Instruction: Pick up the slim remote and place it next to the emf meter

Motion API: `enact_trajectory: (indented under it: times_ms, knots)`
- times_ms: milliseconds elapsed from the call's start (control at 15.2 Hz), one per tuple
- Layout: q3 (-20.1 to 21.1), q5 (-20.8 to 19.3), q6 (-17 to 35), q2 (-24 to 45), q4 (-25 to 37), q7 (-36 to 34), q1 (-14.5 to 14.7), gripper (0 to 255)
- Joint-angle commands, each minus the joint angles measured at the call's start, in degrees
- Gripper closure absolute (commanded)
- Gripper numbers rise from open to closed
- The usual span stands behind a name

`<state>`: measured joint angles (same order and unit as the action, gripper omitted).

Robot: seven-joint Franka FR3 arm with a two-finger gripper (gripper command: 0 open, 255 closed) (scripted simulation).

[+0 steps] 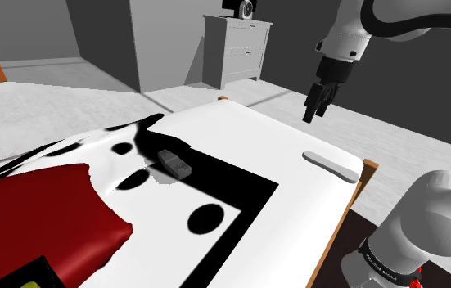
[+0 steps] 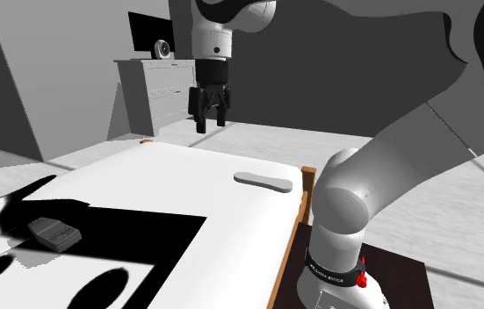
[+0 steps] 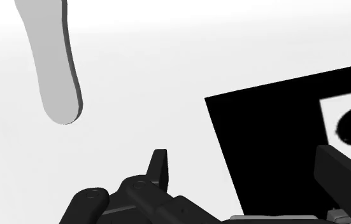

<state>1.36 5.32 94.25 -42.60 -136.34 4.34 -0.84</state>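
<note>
Claw (image 2: 211,125) open wide, holding nothing, in air | slim remote (image 2: 263,181) on bed (image 2: 187,176) below claw, slightly aside | emf meter (image 2: 54,233) well apart from claw

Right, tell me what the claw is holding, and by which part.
Nothing. The black two-finger claw hangs open in the air, empty; the slim pale grey remote lies flat on the white surface, apart from it.

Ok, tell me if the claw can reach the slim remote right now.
Probably yes: the open claw hangs above the bed, the slim remote lies bare near its edge, nothing between them.
</note>
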Motion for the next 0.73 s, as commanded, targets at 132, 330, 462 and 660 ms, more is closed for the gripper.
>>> enact_trajectory:
  times_ms: [132,330,462,660]
  knots:
    - [-1.4,-1.41,2.01,-1.1,-3.34,1.84,-0.81,0]
    - [-3.63,-3.72,5.18,-2.33,-7.98,4.62,-2.22,0]
    - [-5.21,-5.38,7.42,-2.83,-10.82,6.48,-3.31,0]
    - [-7.75,-8.05,11.02,-3.02,-14.68,9.29,-5.13,0]
